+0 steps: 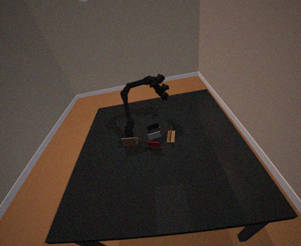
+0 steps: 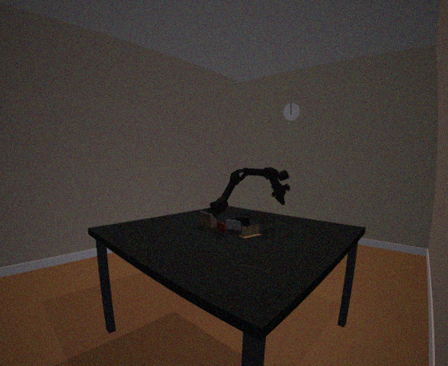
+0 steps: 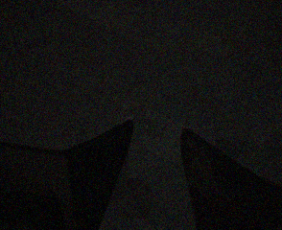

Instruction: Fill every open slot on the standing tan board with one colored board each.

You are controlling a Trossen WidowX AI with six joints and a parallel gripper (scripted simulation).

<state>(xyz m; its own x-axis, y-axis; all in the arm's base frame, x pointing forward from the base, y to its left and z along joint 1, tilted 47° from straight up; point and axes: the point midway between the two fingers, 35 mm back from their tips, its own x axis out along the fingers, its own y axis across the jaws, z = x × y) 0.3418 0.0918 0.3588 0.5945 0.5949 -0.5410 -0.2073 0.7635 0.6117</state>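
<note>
Top view: the gripper [image 1: 167, 99] [image 2: 283, 203] [image 3: 156, 129] hangs above centre, fingers spread, nothing pinched; lower down stand the red board [image 1: 153, 144] and, seemingly, the tan board [image 1: 171, 135].

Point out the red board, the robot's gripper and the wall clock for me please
Red board [image 1: 153, 144]: top view, its broad face.
Gripper [image 2: 283, 203] [image 3: 156, 129]: exterior and wrist views, between its fingertips.
Wall clock [image 2: 291, 111]: exterior view, its dial.

One robotic arm [image 1: 127, 105] [image 2: 227, 191] rises over one dark table [image 1: 171, 180] [image 2: 224, 260], its two fingers parted. Across the tabletop stand one red board [image 1: 153, 144] [image 2: 221, 226], one pale gray board [image 1: 154, 136] [image 2: 233, 225] and two tan boards [image 1: 129, 141] [image 2: 250, 229]. One round clock [image 2: 291, 111] hangs on a wall.
</note>
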